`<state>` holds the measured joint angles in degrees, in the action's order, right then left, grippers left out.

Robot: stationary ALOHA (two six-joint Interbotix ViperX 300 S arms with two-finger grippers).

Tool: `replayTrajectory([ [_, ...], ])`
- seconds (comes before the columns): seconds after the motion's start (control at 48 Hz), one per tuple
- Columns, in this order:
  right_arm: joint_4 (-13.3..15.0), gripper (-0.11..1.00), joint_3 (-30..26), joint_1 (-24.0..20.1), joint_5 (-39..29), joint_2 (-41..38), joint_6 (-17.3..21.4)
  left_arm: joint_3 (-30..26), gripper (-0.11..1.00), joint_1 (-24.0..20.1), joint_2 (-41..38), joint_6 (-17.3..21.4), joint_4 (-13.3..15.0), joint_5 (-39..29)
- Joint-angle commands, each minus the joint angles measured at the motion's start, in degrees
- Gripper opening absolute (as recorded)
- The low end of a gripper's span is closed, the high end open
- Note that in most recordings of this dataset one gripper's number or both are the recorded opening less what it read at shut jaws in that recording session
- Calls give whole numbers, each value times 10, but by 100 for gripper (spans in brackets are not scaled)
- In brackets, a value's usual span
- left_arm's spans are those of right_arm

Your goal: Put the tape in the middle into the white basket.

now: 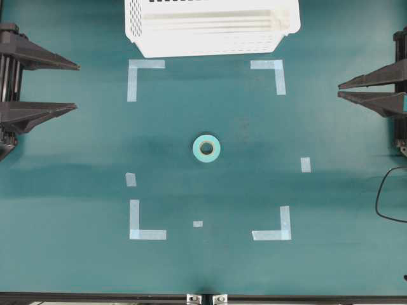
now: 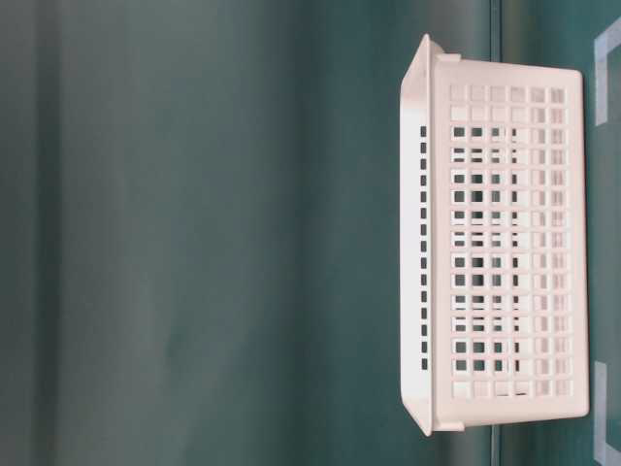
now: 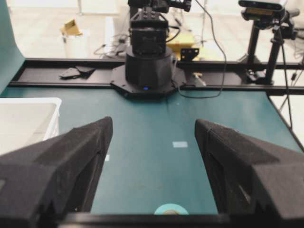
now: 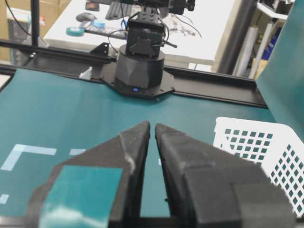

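The tape (image 1: 206, 148), a small light-teal ring with a tan core, lies flat in the middle of the green table. In the left wrist view only the top of the tape (image 3: 171, 209) shows at the bottom edge. The white basket (image 1: 203, 44) stands at the far edge, also seen as the basket (image 2: 505, 243), its rim (image 3: 28, 102) and its slotted wall (image 4: 256, 142). My left gripper (image 1: 77, 86) (image 3: 153, 122) is open and empty at the left edge. My right gripper (image 1: 339, 89) (image 4: 152, 125) is at the right edge, its jaws almost together with nothing between them. Both are far from the tape.
Pale-blue corner marks (image 1: 145, 71) (image 1: 273, 229) frame the tape, with small strips (image 1: 306, 164) (image 1: 130, 179) (image 1: 198, 223) between them. A black cable (image 1: 381, 197) loops at the right edge. The opposite arm's base (image 3: 148, 71) (image 4: 140, 66) stands across the table in each wrist view.
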<state>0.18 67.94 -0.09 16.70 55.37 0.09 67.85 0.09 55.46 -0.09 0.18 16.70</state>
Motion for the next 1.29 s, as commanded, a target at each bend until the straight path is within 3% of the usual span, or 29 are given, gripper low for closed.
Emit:
replayTrajectory([
  [0.0, 1, 24, 0, 0, 7, -2, 2, 14, 24, 6, 15, -8, 18, -4],
  [0.042, 0, 22, 6, 0, 11, 1, 2, 21, 21, 7, 25, -13, 18, -10],
  [0.146, 1, 3, 25, 0, 26, 9, 4, 37, 2, 10, 65, -40, 18, -33],
  [0.229, 1, 0, 34, 0, 34, 17, 11, 52, -7, 12, 103, -62, 18, -59],
  [0.562, 1, 1, 37, 0, 37, -3, 15, 116, -11, 13, 246, -71, 17, -199],
  [0.666, -2, 17, 32, 1, 39, -12, 17, 126, -11, 13, 252, -70, 17, -200],
  [0.916, -2, 87, 27, 8, 39, -21, 18, 121, -11, 13, 236, -66, 14, -200],
  [0.957, -2, 94, 27, 9, 39, -21, 19, 122, -11, 13, 235, -65, 13, -200],
  [1.02, -2, 100, 27, 9, 37, -21, 19, 124, -11, 13, 236, -64, 13, -200],
  [1.27, -1, 100, 26, 10, 37, -21, 19, 127, -11, 13, 236, -49, 13, -200],
])
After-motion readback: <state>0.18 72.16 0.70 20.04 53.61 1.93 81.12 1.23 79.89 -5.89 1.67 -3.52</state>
